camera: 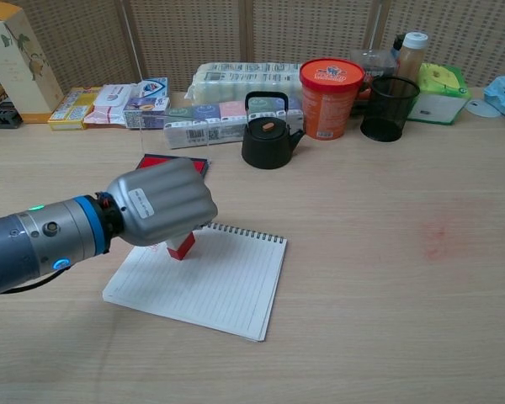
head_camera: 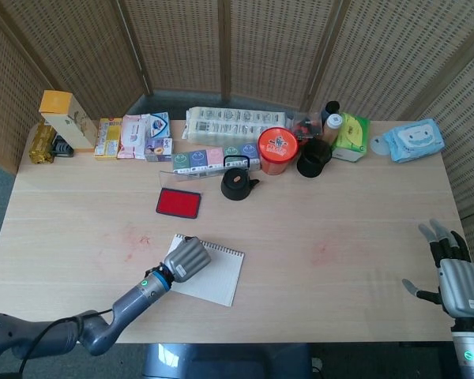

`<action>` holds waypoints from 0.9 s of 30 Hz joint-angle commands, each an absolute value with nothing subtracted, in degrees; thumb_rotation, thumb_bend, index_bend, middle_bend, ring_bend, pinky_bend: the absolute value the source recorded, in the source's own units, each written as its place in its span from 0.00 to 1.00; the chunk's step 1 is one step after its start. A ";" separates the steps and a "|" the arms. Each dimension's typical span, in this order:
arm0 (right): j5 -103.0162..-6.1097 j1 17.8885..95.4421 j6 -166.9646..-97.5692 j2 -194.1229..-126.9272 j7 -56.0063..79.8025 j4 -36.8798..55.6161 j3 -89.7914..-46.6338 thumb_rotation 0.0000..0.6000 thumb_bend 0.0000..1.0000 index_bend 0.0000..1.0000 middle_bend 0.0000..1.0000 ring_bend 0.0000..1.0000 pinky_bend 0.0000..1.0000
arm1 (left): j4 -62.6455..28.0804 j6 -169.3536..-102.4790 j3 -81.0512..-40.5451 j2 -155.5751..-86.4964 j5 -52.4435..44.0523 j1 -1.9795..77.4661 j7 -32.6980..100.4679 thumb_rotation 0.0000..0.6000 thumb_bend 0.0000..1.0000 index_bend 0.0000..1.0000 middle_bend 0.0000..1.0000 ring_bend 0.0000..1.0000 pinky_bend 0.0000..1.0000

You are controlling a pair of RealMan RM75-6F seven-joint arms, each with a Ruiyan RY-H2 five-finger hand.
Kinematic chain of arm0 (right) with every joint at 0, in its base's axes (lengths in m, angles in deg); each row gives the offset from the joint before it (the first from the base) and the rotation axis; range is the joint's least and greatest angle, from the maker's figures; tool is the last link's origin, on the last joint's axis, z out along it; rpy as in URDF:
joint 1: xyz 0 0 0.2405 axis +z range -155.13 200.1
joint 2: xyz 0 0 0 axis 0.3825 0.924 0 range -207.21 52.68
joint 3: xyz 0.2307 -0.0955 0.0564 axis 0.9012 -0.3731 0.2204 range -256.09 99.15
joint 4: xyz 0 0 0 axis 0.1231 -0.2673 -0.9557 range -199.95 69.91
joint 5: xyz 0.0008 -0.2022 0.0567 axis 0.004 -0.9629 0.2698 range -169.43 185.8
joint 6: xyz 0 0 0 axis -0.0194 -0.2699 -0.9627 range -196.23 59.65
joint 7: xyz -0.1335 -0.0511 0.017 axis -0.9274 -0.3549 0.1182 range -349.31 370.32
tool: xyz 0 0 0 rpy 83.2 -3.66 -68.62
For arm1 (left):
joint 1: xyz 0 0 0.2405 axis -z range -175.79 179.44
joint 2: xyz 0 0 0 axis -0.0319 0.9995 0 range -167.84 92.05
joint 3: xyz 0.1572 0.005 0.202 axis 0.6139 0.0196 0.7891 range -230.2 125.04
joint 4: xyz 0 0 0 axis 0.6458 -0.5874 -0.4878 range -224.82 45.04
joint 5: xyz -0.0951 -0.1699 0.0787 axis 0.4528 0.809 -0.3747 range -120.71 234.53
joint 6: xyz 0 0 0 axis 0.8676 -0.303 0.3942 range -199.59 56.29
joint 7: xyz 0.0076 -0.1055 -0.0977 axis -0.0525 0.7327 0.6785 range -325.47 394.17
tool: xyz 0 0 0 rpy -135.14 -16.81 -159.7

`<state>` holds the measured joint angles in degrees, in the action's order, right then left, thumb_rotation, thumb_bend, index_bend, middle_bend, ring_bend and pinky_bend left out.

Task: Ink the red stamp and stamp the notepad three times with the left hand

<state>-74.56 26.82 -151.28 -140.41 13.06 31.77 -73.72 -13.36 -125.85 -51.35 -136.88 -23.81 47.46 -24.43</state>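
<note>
My left hand (camera: 162, 202) grips the red stamp (camera: 182, 246), whose lower end pokes out below the fist and presses on the upper left part of the spiral notepad (camera: 210, 282). In the head view the left hand (head_camera: 186, 259) covers the stamp and sits over the notepad's (head_camera: 217, 278) left side. The red ink pad (head_camera: 178, 203) lies behind the notepad, toward the kettle; in the chest view the ink pad (camera: 156, 160) is mostly hidden by my hand. My right hand (head_camera: 456, 276) hovers open at the table's right front corner, holding nothing.
A black kettle (camera: 267, 133), an orange tub (camera: 330, 86) and a black mesh cup (camera: 389, 108) stand behind the notepad. Boxes and packets (head_camera: 134, 136) line the back edge. Faint red smudges mark the table (head_camera: 325, 251).
</note>
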 commanded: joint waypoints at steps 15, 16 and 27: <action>-75.19 26.70 -151.68 -140.39 12.89 31.91 -73.94 1.00 0.08 0.00 0.00 0.00 0.00 | 1.27 -129.32 -55.31 -126.83 -23.32 48.52 -32.49 1.00 0.38 0.74 1.00 1.00 1.00; -75.15 26.69 -151.69 -140.36 13.01 31.91 -73.91 1.00 0.08 0.00 0.00 0.00 0.00 | 0.89 -128.92 -55.07 -127.36 -23.16 48.68 -33.04 1.00 0.38 0.74 1.00 1.00 1.00; -74.98 26.59 -151.75 -139.86 13.96 32.08 -73.76 1.00 0.08 0.00 0.00 0.00 0.00 | -4.55 -125.98 -53.27 -134.39 -21.19 49.94 -38.02 1.00 0.38 0.75 1.00 1.00 1.00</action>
<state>-74.98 26.59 -151.76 -139.86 13.96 32.08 -73.76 -3.99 -126.32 -53.49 -133.81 -21.59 49.77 -37.52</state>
